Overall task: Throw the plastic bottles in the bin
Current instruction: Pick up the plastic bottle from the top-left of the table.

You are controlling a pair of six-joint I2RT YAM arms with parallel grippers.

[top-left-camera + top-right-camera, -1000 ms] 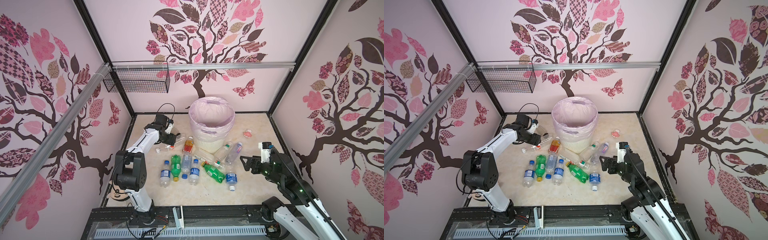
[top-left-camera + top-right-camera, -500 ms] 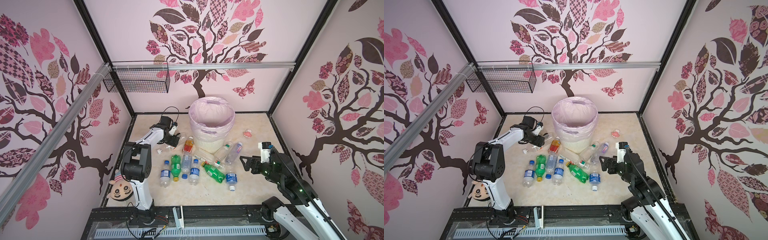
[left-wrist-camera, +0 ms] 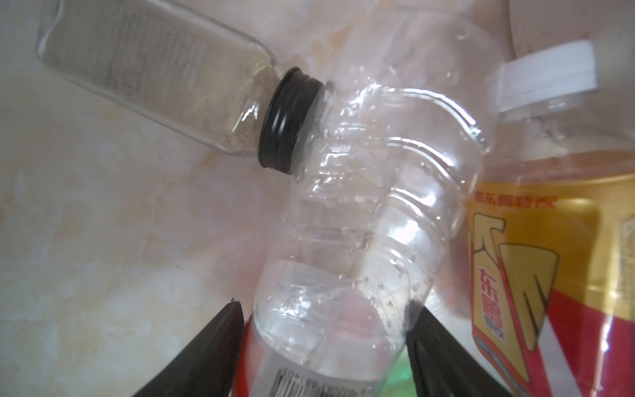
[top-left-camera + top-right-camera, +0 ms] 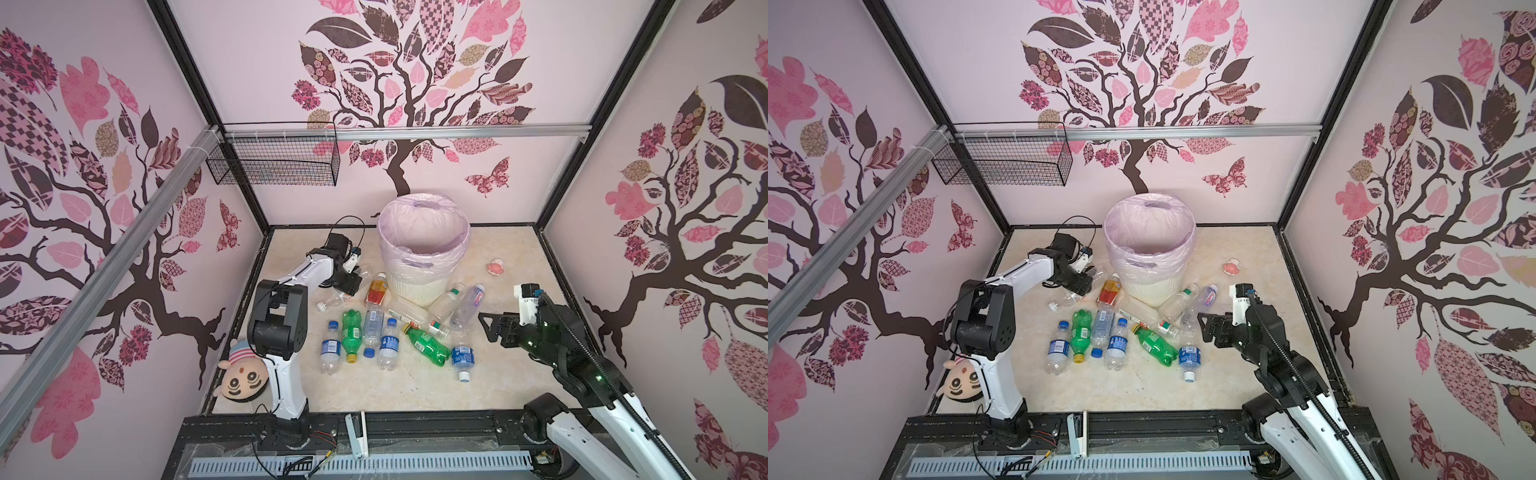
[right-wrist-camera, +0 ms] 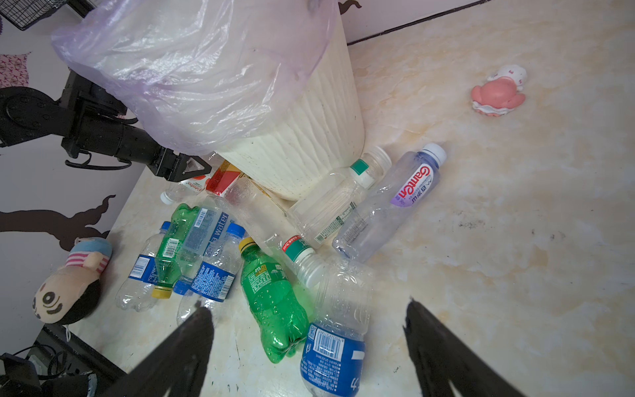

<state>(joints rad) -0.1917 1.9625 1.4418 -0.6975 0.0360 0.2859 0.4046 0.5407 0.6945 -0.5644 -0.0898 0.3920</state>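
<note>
Several plastic bottles lie in a pile in front of the bin (image 4: 419,286) (image 4: 1152,289) (image 5: 302,144), a white ribbed basket lined with a pale pink bag. My left gripper (image 4: 351,282) (image 4: 1086,282) (image 3: 326,304) is low at the bin's left foot. Its jaws press both sides of a clear bottle (image 3: 378,192) with a red and white label, which still lies on the floor. Beside it lies the orange-red labelled bottle (image 4: 377,291) (image 3: 549,275). My right gripper (image 4: 484,326) (image 4: 1202,326) (image 5: 307,309) hovers open right of the pile, over a blue-labelled bottle (image 5: 333,350) and a green one (image 5: 271,302).
A jar with a black lid (image 3: 165,79) touches the far end of the gripped bottle. A plush doll (image 4: 241,378) lies by the left arm's base. A small pink toy (image 4: 495,267) sits right of the bin. A black wire basket (image 4: 274,162) hangs on the back left wall.
My left arm moved down and its gripper sank over the clear bottle. Its jaws narrowed around that bottle. The right arm has not moved.
</note>
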